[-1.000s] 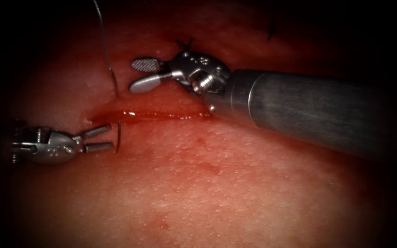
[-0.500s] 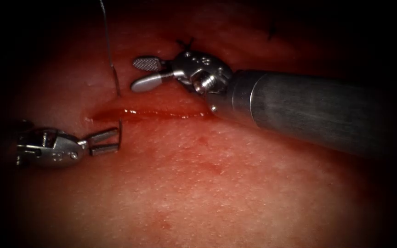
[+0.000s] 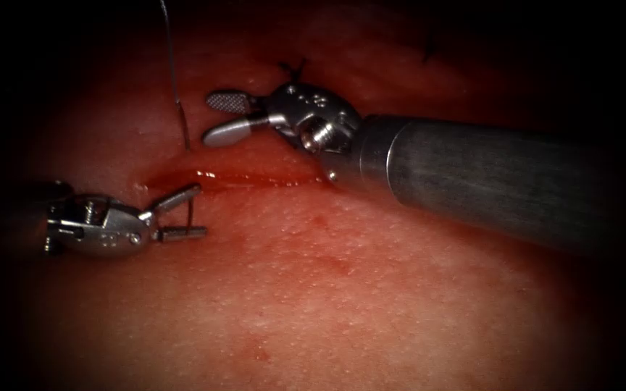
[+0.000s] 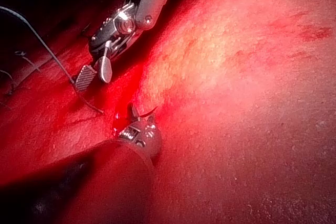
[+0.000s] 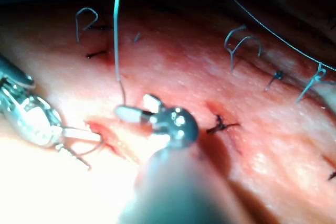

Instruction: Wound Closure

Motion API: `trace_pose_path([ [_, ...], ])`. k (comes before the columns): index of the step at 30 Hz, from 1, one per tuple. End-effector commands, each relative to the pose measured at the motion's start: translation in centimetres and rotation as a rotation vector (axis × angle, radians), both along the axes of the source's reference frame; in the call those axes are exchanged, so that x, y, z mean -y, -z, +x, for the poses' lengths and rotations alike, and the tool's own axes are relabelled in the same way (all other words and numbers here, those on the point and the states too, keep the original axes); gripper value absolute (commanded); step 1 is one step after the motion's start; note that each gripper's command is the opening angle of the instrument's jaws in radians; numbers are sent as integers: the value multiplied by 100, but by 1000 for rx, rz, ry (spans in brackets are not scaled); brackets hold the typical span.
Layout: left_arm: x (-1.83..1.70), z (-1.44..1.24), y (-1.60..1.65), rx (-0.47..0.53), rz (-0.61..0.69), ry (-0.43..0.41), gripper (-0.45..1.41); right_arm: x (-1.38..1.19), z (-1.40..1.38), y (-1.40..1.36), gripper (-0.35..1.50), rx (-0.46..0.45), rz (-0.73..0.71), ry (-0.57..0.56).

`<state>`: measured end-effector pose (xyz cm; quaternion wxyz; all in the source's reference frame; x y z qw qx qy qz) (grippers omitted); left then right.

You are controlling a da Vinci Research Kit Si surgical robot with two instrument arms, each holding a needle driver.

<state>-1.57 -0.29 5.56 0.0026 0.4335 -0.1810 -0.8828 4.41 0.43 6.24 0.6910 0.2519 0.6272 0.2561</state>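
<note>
The cut [image 3: 255,178] runs across the tissue [image 3: 371,289], wet with red fluid. The curved needle [image 3: 183,129] is in the tissue at the cut's left end. Its tail stands above the cut with the thread [image 3: 170,58] rising from it, and its tip [image 3: 190,210] pokes out below the cut. My left tool [image 3: 201,211] has its jaws open on either side of that tip, holding nothing. Above the cut, my right tool [image 3: 211,118] is open and holds nothing, just right of the needle's tail. The right wrist view shows the right tool [image 5: 131,106] beside the thread [image 5: 116,35].
A knotted stitch [image 3: 293,70] sits behind the right tool's wrist, and another [image 3: 427,49] lies farther right. The right tool's thick shaft [image 3: 472,174] crosses over the cut's right part. Several older stitches with cut thread ends [image 5: 239,40] line the tissue in the right wrist view.
My left tool has moved right to the needle's tip and spread its jaws wider around it. The right tool has hardly moved.
</note>
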Motion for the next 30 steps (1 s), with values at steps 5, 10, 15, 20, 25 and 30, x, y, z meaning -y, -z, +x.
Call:
trace_pose_path([
  [5, -11, -6, -10, 14, -12, 7, -6, -6, 9, -2, 129, -4, -21, 1],
  [10, -17, -4, -13, 20, -17, 0, -45, -6, 9, -2, 126, -2, -57, 3],
  [15, -16, -6, -6, 164, 188, 43, -45, -6, 9, -1, 126, -3, -57, 3],
  [20, -21, -7, 13, 264, 415, 105, -45, -6, 9, -1, 126, -3, -57, 3],
  [25, -24, -6, 35, 361, 657, 168, -45, -5, 9, -1, 124, -3, -57, 4],
  [30, -18, -8, 58, 424, 846, 210, -45, -2, 7, 1, 118, -6, -22, 5],
])
